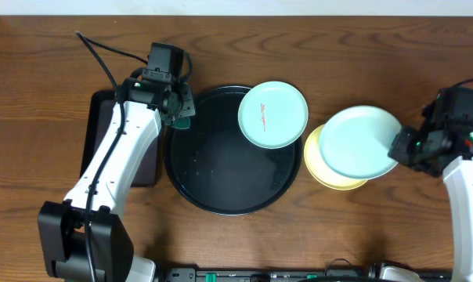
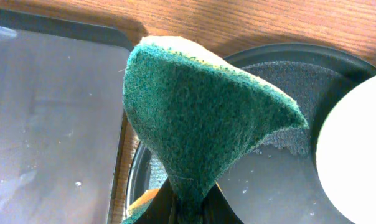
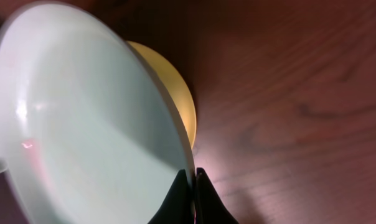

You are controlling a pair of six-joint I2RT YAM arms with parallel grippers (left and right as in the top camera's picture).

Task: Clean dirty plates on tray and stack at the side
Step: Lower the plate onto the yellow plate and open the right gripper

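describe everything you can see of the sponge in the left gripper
The sponge has a coarse dark green scouring face and a thin yellow foam layer showing along its top edge. The left gripper pinches its lower end, so it is squeezed narrow there and fans out wide beyond. It is held over the left rim of the round black tray, beside the rectangular tray.

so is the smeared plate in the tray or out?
Partly in: the smeared plate lies over the tray's upper-right rim, its edge sticking out past it.
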